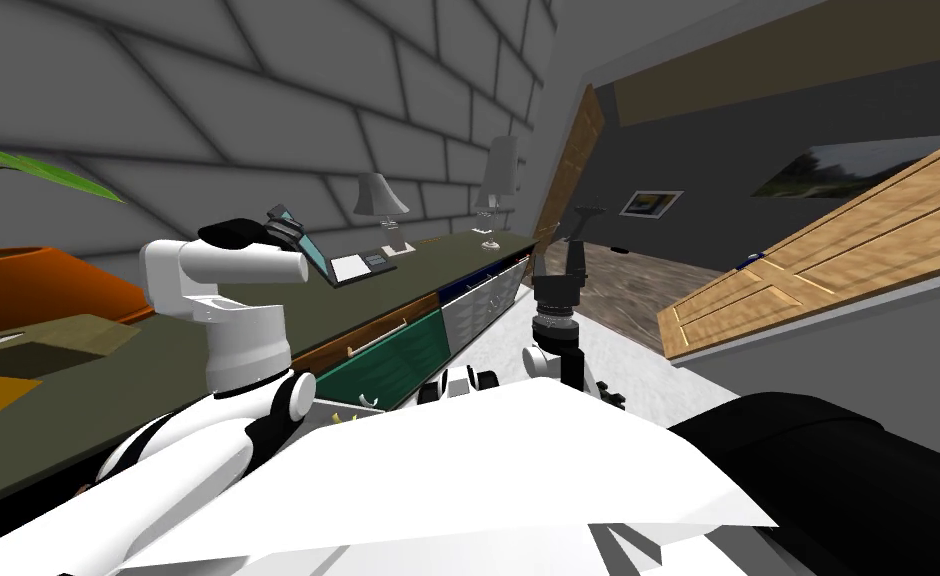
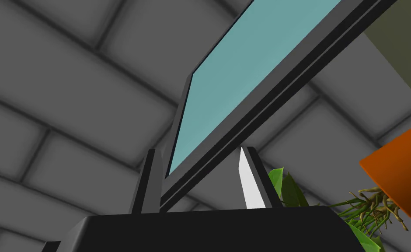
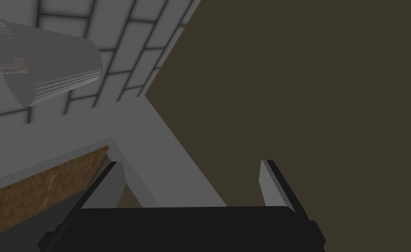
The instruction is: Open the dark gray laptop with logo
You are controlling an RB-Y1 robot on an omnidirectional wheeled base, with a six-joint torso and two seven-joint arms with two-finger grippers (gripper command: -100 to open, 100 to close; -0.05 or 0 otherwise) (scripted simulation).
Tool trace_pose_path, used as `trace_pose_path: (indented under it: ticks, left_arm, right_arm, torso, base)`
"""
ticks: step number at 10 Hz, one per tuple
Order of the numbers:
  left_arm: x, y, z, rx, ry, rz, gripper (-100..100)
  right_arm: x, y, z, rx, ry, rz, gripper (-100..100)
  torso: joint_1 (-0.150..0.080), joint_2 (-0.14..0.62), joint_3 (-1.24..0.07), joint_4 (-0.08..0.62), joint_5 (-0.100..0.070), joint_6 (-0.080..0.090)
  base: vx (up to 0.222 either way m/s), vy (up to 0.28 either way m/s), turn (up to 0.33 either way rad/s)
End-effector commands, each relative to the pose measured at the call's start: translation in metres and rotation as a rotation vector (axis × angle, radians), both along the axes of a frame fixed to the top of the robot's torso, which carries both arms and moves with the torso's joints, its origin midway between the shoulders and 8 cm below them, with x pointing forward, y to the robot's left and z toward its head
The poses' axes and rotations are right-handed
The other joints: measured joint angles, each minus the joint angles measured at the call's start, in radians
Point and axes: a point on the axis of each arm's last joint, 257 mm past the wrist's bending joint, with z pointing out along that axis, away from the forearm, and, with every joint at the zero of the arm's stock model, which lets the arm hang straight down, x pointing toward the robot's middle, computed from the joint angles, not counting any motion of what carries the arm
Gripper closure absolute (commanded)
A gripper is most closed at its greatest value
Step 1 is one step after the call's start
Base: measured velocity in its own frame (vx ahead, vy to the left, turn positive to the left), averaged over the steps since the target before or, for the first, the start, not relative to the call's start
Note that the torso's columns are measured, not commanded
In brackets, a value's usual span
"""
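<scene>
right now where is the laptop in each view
Head view: laptop open on the long dark counter, at the left gripper.
Left wrist view: its teal screen rises from between the fingers gripping it.
Right wrist view: faces a lamp shade instead.
Shared landmark: the grey brick wall.

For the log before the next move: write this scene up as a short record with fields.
laptop: open, teal screen raised, on the sideboard
left gripper: shut on the edge of the laptop's lid
right gripper: open, holding nothing
nearby: two lamps further along the sideboard; orange pot by the left arm
task state: lid already up
</scene>
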Motion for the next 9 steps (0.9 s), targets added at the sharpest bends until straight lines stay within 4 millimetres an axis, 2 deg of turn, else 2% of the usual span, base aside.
trace_pose_path:
  ticks: [1, 8, 9]
  left_arm:
    - [0.001, 0.001, -0.014, 0.105, 0.065, 0.011, 100]
    - [0.001, 0.002, -0.049, 0.35, 0.221, 0.026, 100]
    - [-0.003, 0.008, -0.032, 0.339, 0.187, 0.039, 100]
  right_arm:
    - [0.0, 0.0, 0.0, 0.0, 0.0, 0.0, 0]
    - [0.0, 0.0, 0.0, 0.0, 0.0, 0.0, 0]
    - [0.0, 0.0, 0.0, 0.0, 0.0, 0.0, 0]
  torso:
    - [0.0, -0.001, -0.001, -0.001, 0.001, 0.001]
    - [-0.003, -0.011, -0.007, -0.011, 0.005, 0.008]
    - [-0.001, -0.012, -0.007, -0.011, 0.006, 0.007]
  base:
    - [0.026, -0.058, -0.028]
    - [0.03, -0.043, -0.029]
    - [0.0, -0.017, 0.011]
